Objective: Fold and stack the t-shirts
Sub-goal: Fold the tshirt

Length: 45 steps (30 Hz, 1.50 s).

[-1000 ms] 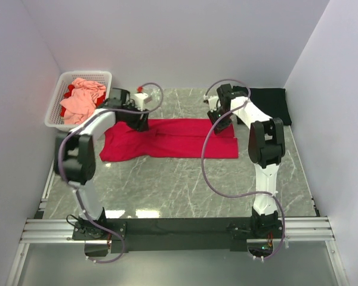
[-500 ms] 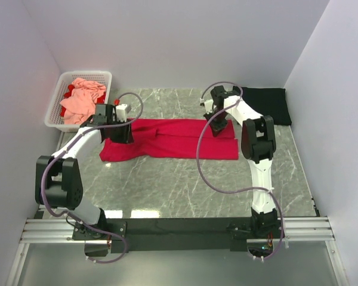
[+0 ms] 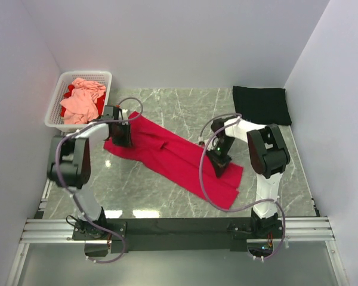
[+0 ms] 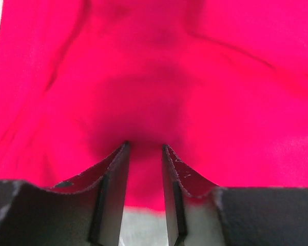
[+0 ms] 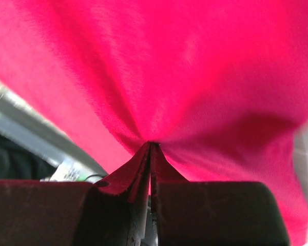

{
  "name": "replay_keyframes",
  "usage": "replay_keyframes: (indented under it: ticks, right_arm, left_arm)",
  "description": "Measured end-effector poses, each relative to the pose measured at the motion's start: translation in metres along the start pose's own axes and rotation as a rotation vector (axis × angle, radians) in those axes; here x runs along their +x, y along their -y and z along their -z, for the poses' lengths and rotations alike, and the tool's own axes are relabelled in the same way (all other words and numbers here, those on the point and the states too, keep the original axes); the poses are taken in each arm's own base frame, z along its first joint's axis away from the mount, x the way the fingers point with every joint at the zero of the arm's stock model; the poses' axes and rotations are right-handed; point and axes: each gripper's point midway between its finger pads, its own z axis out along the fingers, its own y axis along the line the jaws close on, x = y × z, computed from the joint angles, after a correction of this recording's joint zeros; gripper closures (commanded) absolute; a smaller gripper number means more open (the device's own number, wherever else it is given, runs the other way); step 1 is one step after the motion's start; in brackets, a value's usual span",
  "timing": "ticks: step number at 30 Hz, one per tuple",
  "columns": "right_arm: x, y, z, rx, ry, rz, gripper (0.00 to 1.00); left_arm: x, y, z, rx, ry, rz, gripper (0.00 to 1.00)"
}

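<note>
Right pincer [image 5: 150,144]: pressed together on a gathered fold of the crimson-red t-shirt [image 3: 173,158]. The cloth fans out from the fingertips. It grips the shirt's nearer, right-hand part.
Crimson-red t-shirt: stretched in a long band slantwise over the counter [image 3: 143,190]. It runs from the far left, near the basket, to the near right. Its nearest corner lies flat on the surface, past the right pincer.
Counter: grey marbled stone, glossy, bare in front of the shirt and behind it.
Left pincer [image 4: 145,145]: fingers stand a narrow way apart with red cloth below them. The cloth shows only a soft shadow under the tips, so it is not pinching the shirt. It sits at the shirt's far left end.
White lattice basket [image 3: 55,116]: at the far left corner, just beside the left pincer's arm.
Salmon-pink t-shirt [image 3: 80,101]: crumpled in a heap inside the basket, rising above its rim.
Black t-shirt [image 3: 261,104]: lying flat as a neat rectangle at the far right corner of the counter. It is well apart from the red shirt and from both pincers.
</note>
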Motion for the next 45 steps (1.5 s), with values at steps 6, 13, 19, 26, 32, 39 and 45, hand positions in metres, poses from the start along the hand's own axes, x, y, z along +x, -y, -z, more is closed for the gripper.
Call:
replay_keyframes:
  ticks: [6, 13, 19, 26, 32, 39, 45]
  right_arm:
    - [0.023, -0.043, -0.022, -0.114, -0.048, 0.022, 0.91]
    - [-0.014, -0.089, -0.030, -0.208, 0.044, 0.098, 0.78]
    - [-0.053, -0.118, -0.004, -0.259, 0.198, 0.215, 0.75]
    - [-0.076, -0.099, 0.023, -0.129, 0.342, 0.247, 0.89]
    - [-0.084, -0.072, -0.018, -0.080, 0.267, 0.171, 1.00]
    - [-0.078, -0.094, -0.032, -0.175, 0.255, 0.141, 1.00]
    - [-0.063, -0.133, -0.050, -0.329, 0.211, 0.126, 0.97]
  left_arm:
    - [-0.053, -0.003, -0.038, -0.008, 0.028, -0.017, 0.65]
    - [-0.155, 0.011, -0.090, 0.051, 0.137, -0.173, 0.51]
    - [-0.187, 0.026, -0.093, 0.129, 0.198, -0.267, 0.43]
    - [-0.182, 0.043, -0.043, 0.170, 0.249, -0.248, 0.48]
    - [-0.177, 0.055, -0.016, 0.186, 0.273, -0.197, 0.54]
    - [-0.139, 0.056, -0.040, 0.173, 0.161, -0.157, 0.55]
    - [-0.117, 0.074, -0.088, 0.172, 0.067, -0.190, 0.57]
